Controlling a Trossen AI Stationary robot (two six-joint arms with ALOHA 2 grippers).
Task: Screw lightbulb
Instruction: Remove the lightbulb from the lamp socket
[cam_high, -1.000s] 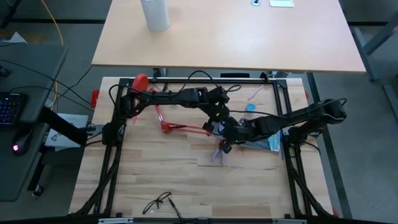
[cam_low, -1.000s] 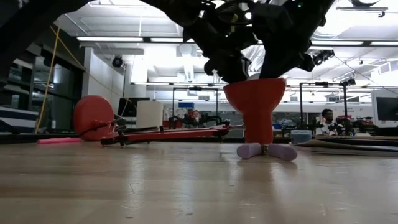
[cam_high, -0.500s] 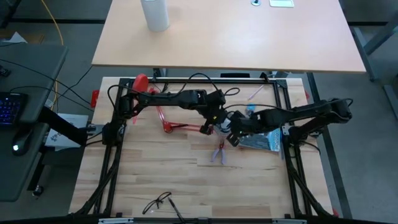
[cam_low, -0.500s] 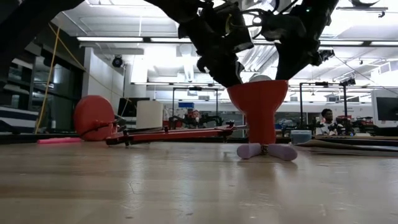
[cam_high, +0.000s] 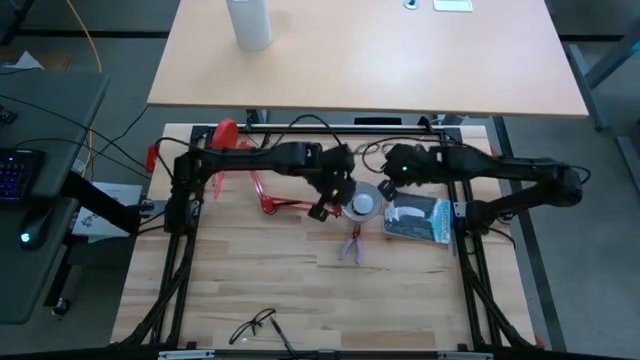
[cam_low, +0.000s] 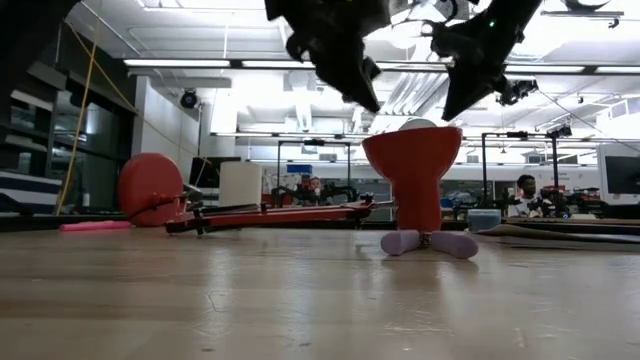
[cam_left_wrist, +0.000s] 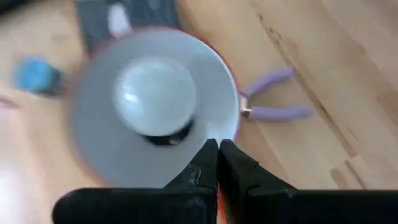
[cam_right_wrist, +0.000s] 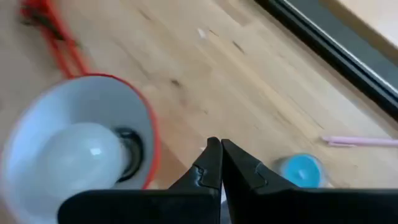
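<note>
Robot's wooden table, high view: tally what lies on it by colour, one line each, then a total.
Red: 1, the lamp with the lightbulb in its shade
Purple: 1, the pliers
Blue: 1, the small round cap
Pink: 2, the thin stick and the thing by the lamp's base
Dark: 3, the packet, the eyeglasses and the pen beside them
Total: 8

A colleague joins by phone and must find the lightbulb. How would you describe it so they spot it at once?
Start at the wooden table and find the red lamp lying across its far half. Its cone shade opens upward near the table's middle, just beyond the purple-handled pliers. The lightbulb is the small frosted white globe sitting inside that shade, rounder and glossier than the flat white lining around it.
</note>
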